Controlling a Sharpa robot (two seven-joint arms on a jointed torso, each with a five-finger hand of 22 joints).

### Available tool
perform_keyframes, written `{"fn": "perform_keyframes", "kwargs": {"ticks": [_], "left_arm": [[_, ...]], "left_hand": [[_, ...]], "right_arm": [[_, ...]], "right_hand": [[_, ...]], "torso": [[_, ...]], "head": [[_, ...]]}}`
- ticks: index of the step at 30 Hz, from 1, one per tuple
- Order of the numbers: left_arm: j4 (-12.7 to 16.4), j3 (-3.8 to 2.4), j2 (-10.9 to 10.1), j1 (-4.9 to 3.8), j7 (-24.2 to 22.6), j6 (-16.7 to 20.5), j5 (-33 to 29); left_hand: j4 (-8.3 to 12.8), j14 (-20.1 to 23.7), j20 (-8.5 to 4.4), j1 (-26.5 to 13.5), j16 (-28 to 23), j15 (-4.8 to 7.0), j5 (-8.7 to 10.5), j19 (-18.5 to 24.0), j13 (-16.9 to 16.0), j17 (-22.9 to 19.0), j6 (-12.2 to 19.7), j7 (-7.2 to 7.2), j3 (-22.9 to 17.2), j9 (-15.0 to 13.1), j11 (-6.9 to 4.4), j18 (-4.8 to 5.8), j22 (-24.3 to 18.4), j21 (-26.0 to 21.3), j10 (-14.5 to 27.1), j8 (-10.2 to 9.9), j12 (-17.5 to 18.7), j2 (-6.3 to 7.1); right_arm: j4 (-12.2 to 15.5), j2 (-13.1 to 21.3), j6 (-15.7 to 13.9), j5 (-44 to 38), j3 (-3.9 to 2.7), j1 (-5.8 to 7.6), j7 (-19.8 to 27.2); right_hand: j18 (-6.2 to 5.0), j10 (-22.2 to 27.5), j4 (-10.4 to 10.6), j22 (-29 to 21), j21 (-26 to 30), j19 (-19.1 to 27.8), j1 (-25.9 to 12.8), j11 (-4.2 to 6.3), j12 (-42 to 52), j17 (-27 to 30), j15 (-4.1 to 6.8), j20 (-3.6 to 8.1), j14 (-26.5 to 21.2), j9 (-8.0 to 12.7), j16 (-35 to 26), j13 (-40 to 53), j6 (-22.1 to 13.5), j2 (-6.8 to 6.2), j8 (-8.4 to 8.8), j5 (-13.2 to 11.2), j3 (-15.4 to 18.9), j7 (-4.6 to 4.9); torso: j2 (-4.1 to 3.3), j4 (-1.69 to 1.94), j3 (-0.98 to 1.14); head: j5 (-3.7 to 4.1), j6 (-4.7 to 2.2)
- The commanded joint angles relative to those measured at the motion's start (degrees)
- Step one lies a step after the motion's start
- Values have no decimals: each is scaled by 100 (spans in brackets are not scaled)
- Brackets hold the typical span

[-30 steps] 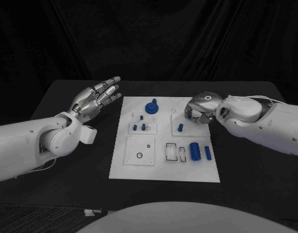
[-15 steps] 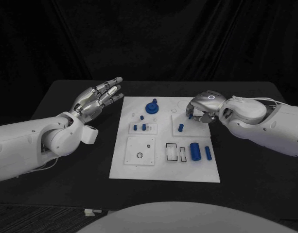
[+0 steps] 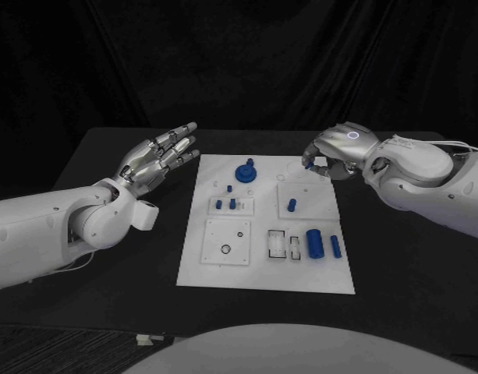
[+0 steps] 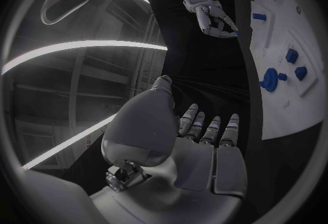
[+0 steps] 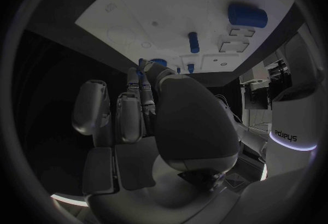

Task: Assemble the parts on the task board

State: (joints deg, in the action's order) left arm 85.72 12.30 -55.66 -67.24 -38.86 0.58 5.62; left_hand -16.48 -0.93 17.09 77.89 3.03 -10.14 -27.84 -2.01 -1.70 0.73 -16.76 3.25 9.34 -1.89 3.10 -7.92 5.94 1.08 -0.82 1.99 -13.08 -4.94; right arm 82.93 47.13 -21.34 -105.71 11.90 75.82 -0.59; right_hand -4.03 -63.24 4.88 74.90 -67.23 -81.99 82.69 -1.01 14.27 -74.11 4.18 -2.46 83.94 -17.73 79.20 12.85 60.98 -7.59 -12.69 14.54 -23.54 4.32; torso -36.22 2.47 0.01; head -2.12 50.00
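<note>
Between the curled fingertips (image 3: 309,162) of the right hand (image 3: 338,149) a small blue piece (image 3: 306,164) appears pinched; the hand hangs above the white board (image 3: 306,273) near its two o'clock corner, the piece clear of the surface. The grip looks thin, so the piece could slip or tilt if the hand swings quickly, and a tilted piece would likely jam at a hole's rim rather than seat.

Off the board's ten o'clock side, the left hand (image 3: 157,157) floats palm sideways, thumb side up, with fingers straight and apart, holding nothing.

On the board, a blue knob (image 3: 244,170) stands toward twelve o'clock, with two short pegs (image 3: 225,205) upright in a narrow rectangular inset just below it. A lone peg (image 3: 292,205) stands near centre-right. Toward five o'clock a thick cylinder (image 3: 314,242) and a thin rod (image 3: 335,246) lie side by side, next to rectangular slots (image 3: 276,243) that look unfilled. At seven o'clock a square plate (image 3: 225,241) shows a small ring-shaped hole.
</note>
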Motion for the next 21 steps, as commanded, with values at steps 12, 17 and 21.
{"fn": "perform_keyframes", "kwargs": {"ticks": [12, 17, 21], "left_arm": [[107, -6, 51, 5, -1199, 322, 2], [105, -6, 101, 5, -1307, 483, 2], [110, -6, 116, 5, -1367, 548, 2]], "left_hand": [[-22, 89, -106, 10, -196, 356, 46, 32, -4, -47, 439, -448, 229, 35, 242, 56, -60, -5, -1, -52, -44, -63], [-36, 92, -258, -89, -238, 464, 70, 59, -3, -56, 482, -525, 279, 36, 186, -13, -113, -16, 1, -52, -53, -62], [-36, 92, -285, -124, -243, 499, 97, 61, -3, -57, 530, -563, 290, 42, 175, -37, -115, -16, 3, -59, -57, -68]], "right_arm": [[1377, -119, 1106, -198, -3, 193, -599], [1404, -427, 1234, -332, -3, 174, -567], [1318, -679, 1319, -388, -3, 122, -527]], "right_hand": [[-10, 23, -31, 962, -108, -36, -14, -68, -20, -23, -76, -39, 201, 7, -9, -55, -233, 32, 109, -115, 5, 53], [-11, 59, -45, 961, -106, -33, -6, -73, -46, -25, -76, -42, 201, 19, -9, -72, -287, 34, 149, -96, -12, 58], [-10, 64, -48, 963, -112, -35, -3, -76, -50, -30, -77, -42, 203, 20, -6, -75, -290, 36, 153, -86, -16, 62]], "torso": [[10, 2, -11], [21, -2, -9], [21, 4, -11]], "head": [[-273, 0], [-436, 0], [-535, 0]]}}
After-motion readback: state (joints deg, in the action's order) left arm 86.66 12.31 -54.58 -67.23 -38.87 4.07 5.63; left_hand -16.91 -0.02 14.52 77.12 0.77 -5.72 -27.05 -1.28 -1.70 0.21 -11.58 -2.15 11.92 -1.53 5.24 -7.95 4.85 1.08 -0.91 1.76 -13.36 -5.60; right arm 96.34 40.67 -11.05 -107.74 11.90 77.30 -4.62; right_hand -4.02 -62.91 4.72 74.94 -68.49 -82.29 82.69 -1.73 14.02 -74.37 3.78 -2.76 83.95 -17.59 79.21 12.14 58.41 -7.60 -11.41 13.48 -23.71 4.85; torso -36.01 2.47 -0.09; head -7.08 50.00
